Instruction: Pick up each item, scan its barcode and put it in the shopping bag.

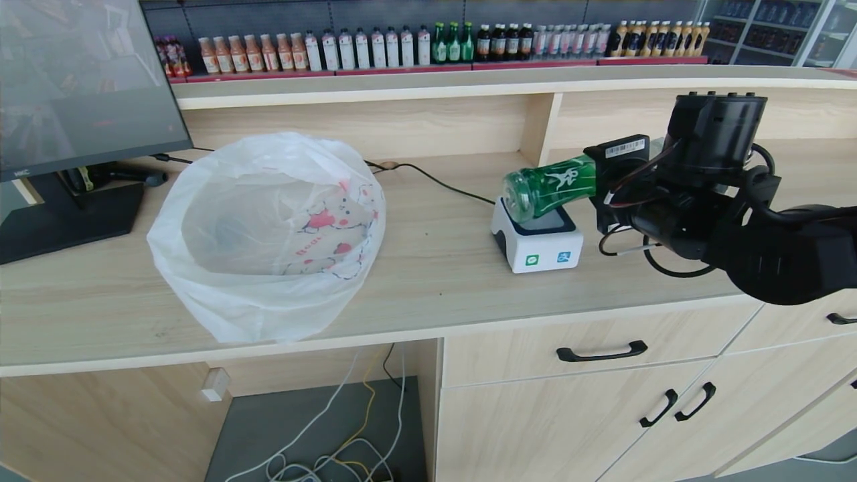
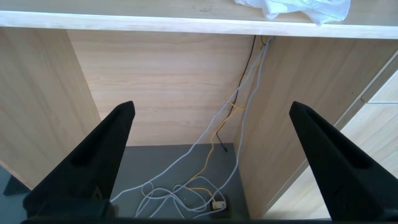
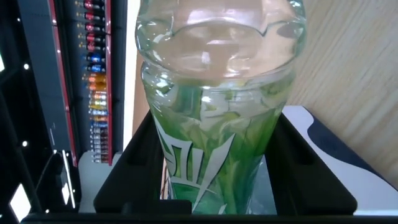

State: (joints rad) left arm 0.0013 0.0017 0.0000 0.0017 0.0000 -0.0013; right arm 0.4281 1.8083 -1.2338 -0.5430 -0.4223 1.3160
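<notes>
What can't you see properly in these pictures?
- Head view: the cap end of the green bottle, hidden in the right gripper.
- Head and right wrist views: the bottle's barcode, nowhere to be made out.
- Head view: the top window of the scanner, covered by the bottle.
- Head view: what lies in the shopping bag, blurred by its cloudy plastic.
- Head view: labels of the shelf bottles, too small.

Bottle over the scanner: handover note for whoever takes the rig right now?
Right hand: shut on the bottle, held on its side over the scanner.
Left hand: open, holding nothing, raised in front of the counter.
Bag: open on the counter, left of the scanner.
Done: bottle picked up, at scanner. Left: confirm scan, drop it in the bag.
</notes>
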